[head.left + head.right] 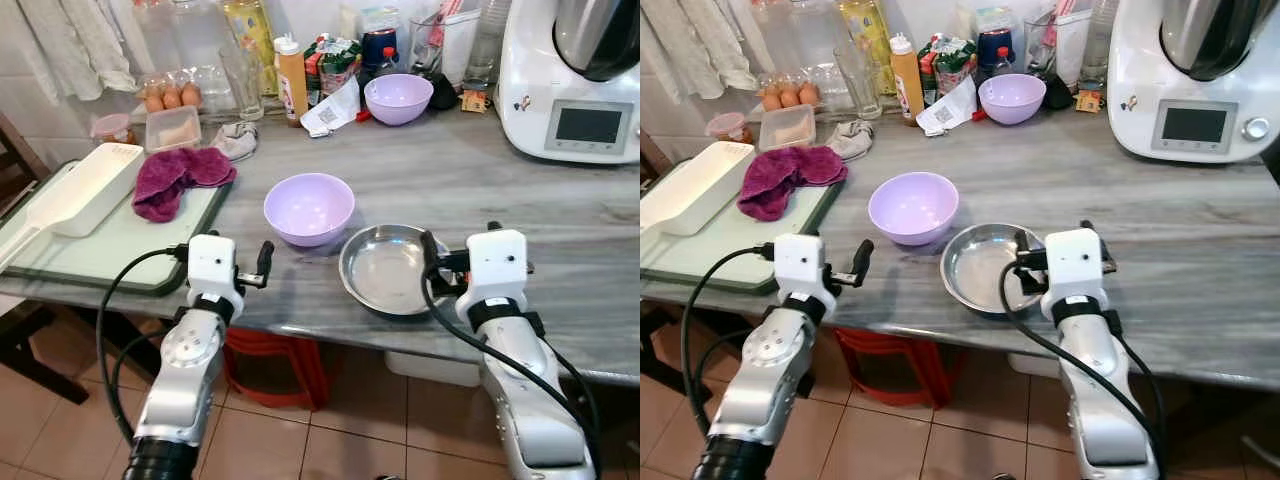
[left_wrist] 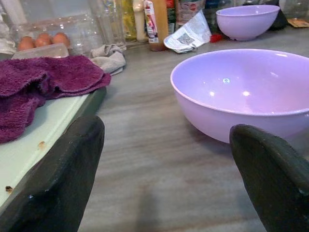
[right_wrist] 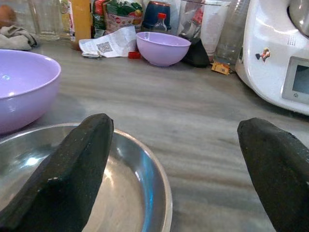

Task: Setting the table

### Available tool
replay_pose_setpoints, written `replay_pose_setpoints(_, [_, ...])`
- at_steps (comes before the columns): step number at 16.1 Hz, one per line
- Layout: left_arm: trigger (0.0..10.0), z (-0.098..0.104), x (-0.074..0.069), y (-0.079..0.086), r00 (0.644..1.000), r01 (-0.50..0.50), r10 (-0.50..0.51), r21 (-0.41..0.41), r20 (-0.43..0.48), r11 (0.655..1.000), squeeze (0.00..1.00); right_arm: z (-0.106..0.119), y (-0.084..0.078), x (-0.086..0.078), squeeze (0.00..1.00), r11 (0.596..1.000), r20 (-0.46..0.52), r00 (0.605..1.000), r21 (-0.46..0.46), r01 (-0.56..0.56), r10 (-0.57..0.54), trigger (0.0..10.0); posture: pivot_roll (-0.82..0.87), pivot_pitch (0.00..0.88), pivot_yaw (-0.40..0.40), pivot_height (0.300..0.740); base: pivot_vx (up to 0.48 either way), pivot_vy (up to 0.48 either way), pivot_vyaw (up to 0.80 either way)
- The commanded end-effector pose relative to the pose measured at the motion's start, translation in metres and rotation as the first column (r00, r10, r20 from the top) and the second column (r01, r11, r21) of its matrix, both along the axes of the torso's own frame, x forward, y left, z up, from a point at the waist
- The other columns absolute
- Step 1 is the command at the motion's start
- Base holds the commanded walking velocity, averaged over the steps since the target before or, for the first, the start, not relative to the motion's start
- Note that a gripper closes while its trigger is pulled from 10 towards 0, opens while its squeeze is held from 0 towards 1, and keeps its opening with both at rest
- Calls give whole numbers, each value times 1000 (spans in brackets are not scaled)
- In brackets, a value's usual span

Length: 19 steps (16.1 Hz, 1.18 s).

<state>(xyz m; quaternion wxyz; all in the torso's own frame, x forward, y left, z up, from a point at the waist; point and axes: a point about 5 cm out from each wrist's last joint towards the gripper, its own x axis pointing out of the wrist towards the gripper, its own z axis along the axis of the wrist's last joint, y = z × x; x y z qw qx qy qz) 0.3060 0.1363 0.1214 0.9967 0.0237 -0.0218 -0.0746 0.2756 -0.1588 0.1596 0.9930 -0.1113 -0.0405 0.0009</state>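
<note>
reaching with both arms at the table edge, my left gripper (image 1: 262,268) is spread wide, holding nothing, near the lilac bowl (image 1: 309,208). my right gripper (image 3: 174,159) is wide too, one finger over the steel plate (image 1: 385,268). a bump could slide the plate off the near edge. my left wrist view shows eggs (image 2: 42,39) in the background; my head views show the white cooking machine (image 1: 570,80).

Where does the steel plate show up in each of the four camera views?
Left eye view: steel plate, right of the near purple bowl.
Right eye view: steel plate, lower centre.
Left wrist view: not in it.
Right wrist view: steel plate, under the right gripper.
Shared landmark: the near purple bowl.
</note>
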Motion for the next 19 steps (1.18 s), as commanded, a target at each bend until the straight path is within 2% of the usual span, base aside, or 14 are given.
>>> replay_pose_setpoints(1, [10000, -4, 1, 4, 999, -25, 26, 22, -27, 999, 0, 5, 5, 0, 0, 1000, 28, 999, 14, -26, 26, 10000, -222, 48, 109, 740, 0, 0, 0])
replay_pose_setpoints(5, [10000, -5, 2, 0, 999, -12, 13, 28, -37, 1000, 0, 5, 3, 1, 0, 1000, 23, 1000, 25, -13, 12, 10000, -235, 47, 112, 740, -126, 0, -111])
replay_pose_setpoints(19, [10000, -6, 5, -1, 999, -8, 10, 40, -48, 999, 0, 5, 1, 4, 0, 1000, 20, 1000, 26, 0, 0, 10000, -241, 47, 110, 740, -261, 0, -581])
